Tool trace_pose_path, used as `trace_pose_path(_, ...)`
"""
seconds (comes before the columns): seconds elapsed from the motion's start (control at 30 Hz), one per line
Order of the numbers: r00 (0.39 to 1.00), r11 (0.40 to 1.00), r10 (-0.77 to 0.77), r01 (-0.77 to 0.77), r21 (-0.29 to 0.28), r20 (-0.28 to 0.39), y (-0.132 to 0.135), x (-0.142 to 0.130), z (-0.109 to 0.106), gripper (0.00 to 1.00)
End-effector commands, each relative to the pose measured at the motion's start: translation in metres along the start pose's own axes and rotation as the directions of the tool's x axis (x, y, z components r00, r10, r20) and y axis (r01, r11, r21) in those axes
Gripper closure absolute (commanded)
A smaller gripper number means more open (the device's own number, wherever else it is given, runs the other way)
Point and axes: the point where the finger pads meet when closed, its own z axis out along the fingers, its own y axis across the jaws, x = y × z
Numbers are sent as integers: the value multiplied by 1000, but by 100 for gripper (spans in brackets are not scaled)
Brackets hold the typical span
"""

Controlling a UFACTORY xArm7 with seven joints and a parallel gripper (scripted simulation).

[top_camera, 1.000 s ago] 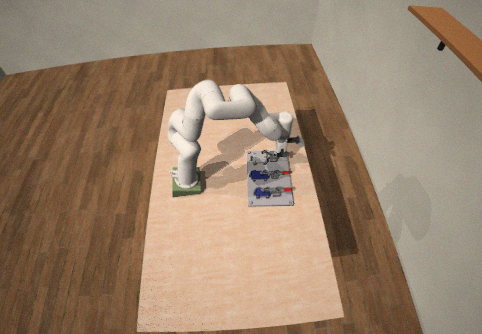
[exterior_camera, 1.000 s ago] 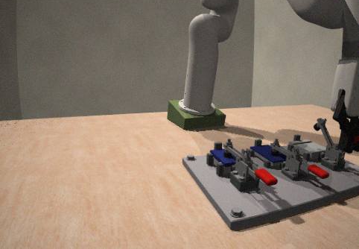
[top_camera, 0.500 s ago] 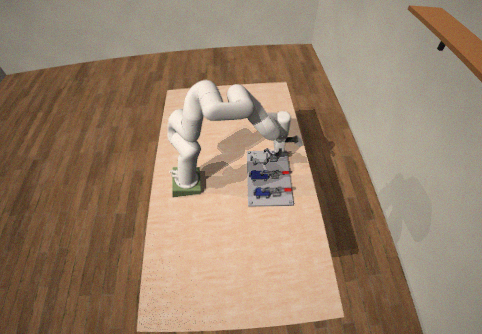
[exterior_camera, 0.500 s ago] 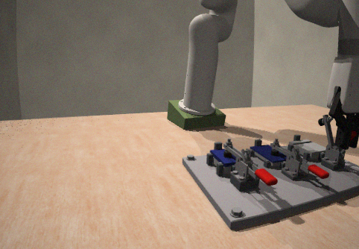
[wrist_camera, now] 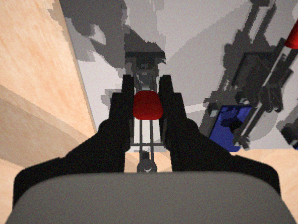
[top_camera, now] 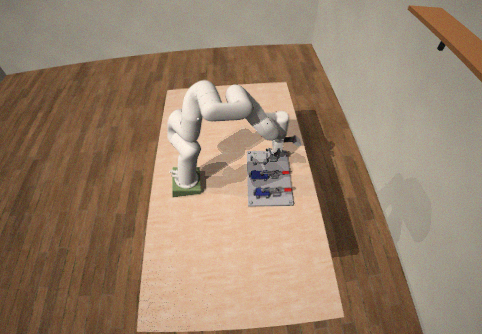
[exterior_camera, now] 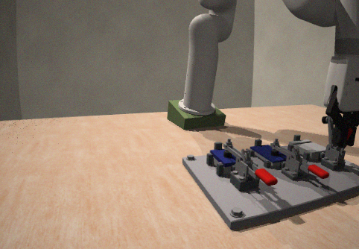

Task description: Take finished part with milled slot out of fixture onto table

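A grey fixture plate (top_camera: 270,202) (exterior_camera: 223,195) (wrist_camera: 190,30) lies on the table and carries three toggle clamps. Two blue blanks (exterior_camera: 222,157) (exterior_camera: 267,151) (top_camera: 257,174) (top_camera: 260,191) sit in their nests, and their clamps' red handles (exterior_camera: 266,177) (exterior_camera: 318,171) lie low. One blank also shows in the wrist view (wrist_camera: 227,125). The grey finished part (exterior_camera: 310,147) (top_camera: 258,159) sits in the far nest. My gripper (wrist_camera: 146,90) (exterior_camera: 340,139) (top_camera: 274,154) is shut on the third clamp's red handle (wrist_camera: 148,105) (exterior_camera: 349,135), which stands raised.
The arm's green base block (top_camera: 187,188) (exterior_camera: 195,118) stands left of the fixture. A wooden shelf (top_camera: 450,32) juts from the right wall, well above the table. The tan table top reaches far in front of the fixture.
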Motion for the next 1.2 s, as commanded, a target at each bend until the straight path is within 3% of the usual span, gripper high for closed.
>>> trace_pose_path(0.0, 1000, 1000, 0, 0, 1, -2, -1, -1, -1, 100)
trace_pose_path(1.17, 1000, 1000, 0, 0, 1, -2, -1, -5, -1, 100)
